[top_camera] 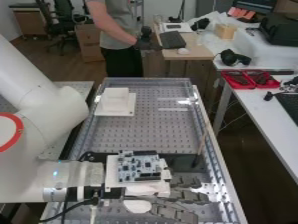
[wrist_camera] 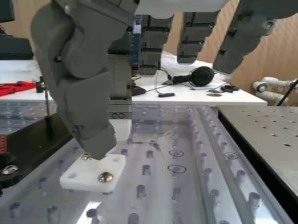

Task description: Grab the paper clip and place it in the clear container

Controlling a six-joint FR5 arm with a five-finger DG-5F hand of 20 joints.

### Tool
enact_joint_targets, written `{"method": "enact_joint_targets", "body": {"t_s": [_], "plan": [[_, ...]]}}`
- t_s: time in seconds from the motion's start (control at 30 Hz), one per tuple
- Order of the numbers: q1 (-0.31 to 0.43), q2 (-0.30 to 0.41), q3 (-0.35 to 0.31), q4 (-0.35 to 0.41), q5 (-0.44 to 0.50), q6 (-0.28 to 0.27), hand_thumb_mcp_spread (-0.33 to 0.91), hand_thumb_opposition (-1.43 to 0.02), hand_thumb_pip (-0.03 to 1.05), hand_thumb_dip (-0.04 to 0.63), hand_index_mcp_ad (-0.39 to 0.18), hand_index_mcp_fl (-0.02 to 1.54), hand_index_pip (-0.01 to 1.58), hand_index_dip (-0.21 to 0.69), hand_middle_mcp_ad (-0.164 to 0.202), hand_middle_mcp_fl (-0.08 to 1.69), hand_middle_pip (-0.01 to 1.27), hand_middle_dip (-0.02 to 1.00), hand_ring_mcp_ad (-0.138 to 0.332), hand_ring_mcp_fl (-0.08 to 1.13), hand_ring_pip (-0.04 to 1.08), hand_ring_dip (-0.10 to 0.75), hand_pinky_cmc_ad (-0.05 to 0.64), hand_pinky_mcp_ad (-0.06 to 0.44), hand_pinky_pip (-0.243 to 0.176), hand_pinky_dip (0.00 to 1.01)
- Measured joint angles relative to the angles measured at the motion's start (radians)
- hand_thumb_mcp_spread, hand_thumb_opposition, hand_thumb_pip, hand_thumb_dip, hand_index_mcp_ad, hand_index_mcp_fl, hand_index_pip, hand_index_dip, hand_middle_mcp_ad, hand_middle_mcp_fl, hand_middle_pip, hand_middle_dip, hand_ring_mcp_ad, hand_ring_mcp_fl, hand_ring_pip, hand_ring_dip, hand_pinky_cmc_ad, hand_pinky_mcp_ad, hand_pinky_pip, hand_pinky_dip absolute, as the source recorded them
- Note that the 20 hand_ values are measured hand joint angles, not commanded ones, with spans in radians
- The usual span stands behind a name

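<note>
A perforated grey bench top [top_camera: 126, 134] carries a stepped white block [top_camera: 115, 106], a black bar [top_camera: 181, 161] and a screwed white plate [wrist_camera: 85, 180]

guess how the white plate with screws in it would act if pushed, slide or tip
The white plate would probably stay put: the screw heads in it suggest it is fastened down. It looks stiff, a solid slab with crisp edges. Lying low and flat, it seems unlikely to tip or roll.

Hand [top_camera: 174, 212]: dark grey
Arm [top_camera: 56, 112]: white, red band
Bench [top_camera: 143, 134] below hand: grey, dark-dotted rows
Trays [top_camera: 245, 87] beyond hand: red
</note>
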Motion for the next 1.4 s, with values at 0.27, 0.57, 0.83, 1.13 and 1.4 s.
{"method": "enact_joint_targets", "body": {"t_s": [0.27, 0.57, 0.83, 1.13, 1.4], "plan": [[0.001, 0.0, 0.0, 0.006, -0.002, 0.011, 0.58, -0.9, 0.5, 0.227, -0.209, 0.61, 1.35, 0.073, -0.066, 0.13, 0.13, 0.16, 0.079, 0.02, 0.1, 0.08, 0.342, 0.215, 0.021, 0.15], [0.002, 0.005, -0.001, 0.009, 0.007, 0.029, 0.58, -0.93, 0.5, 0.223, -0.206, 0.71, 1.26, 0.072, -0.059, 0.19, 0.14, 0.16, 0.08, 0.02, 0.1, 0.079, 0.346, 0.23, 0.021, 0.15], [0.009, 0.039, -0.012, 0.005, 0.035, 0.065, 0.58, -0.96, 0.49, 0.225, -0.206, 0.81, 1.17, 0.072, -0.054, 0.19, 0.14, 0.16, 0.075, 0.03, 0.11, 0.079, 0.342, 0.232, 0.017, 0.15], [0.032, 0.154, -0.097, 0.044, 0.08, 0.108, 0.58, -0.97, 0.46, 0.225, -0.208, 0.87, 1.1, 0.072, -0.047, 0.2, 0.13, 0.16, 0.08, 0.03, 0.11, 0.079, 0.346, 0.25, 0.021, 0.15], [0.108, 0.313, -0.234, 0.114, 0.164, 0.17, 0.58, -0.98, 0.46, 0.225, -0.208, 0.89, 1.09, 0.075, -0.037, 0.2, 0.13, 0.16, 0.082, 0.03, 0.11, 0.079, 0.361, 0.25, 0.017, 0.15]]}}
